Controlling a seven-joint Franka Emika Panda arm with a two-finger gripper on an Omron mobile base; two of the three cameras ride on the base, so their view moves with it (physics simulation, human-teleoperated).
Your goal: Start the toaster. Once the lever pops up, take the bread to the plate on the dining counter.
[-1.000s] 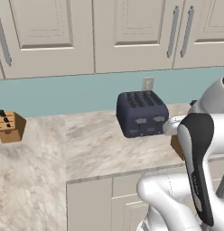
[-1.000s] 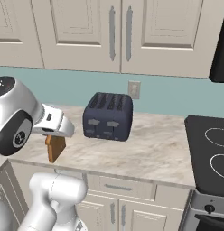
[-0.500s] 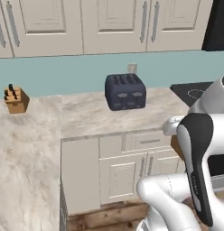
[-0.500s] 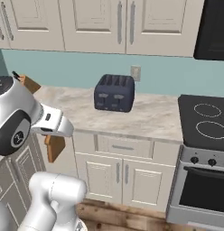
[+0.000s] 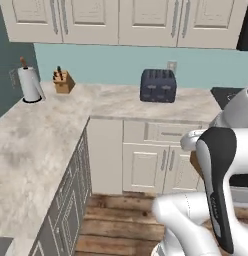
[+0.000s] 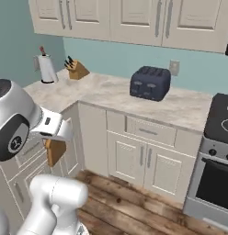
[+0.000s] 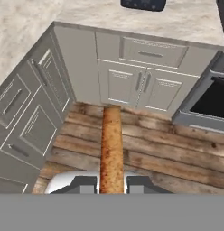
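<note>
While clamped edge-on between the two dark fingertips, bread [image 7: 112,149] seen in hand view as a narrow golden-brown strip running up from the gripper [image 7: 112,185], jaws closed narrow on it. Same slice visible in right base view [image 6: 54,151] as a tan wedge hanging below the white hand, out over the wooden floor [image 7: 145,149] and in front of the lower cabinets [image 6: 139,158]. In left base view, only a brown sliver of it [image 5: 194,162] beside the dark forearm.

Toaster [image 5: 158,85] standing upright on the marbled counter [image 5: 116,102], back near the teal wall, well apart from the held slice; also seen from the right [image 6: 150,83], with a wall outlet [image 6: 174,67] just behind it. Slots on top look dark; lever position too small to tell.

Farther along the counter toward the corner: knife block [image 5: 63,82] and paper towel roll [image 5: 30,83]. Stove [image 6: 216,151] to the right of the cabinets.
</note>
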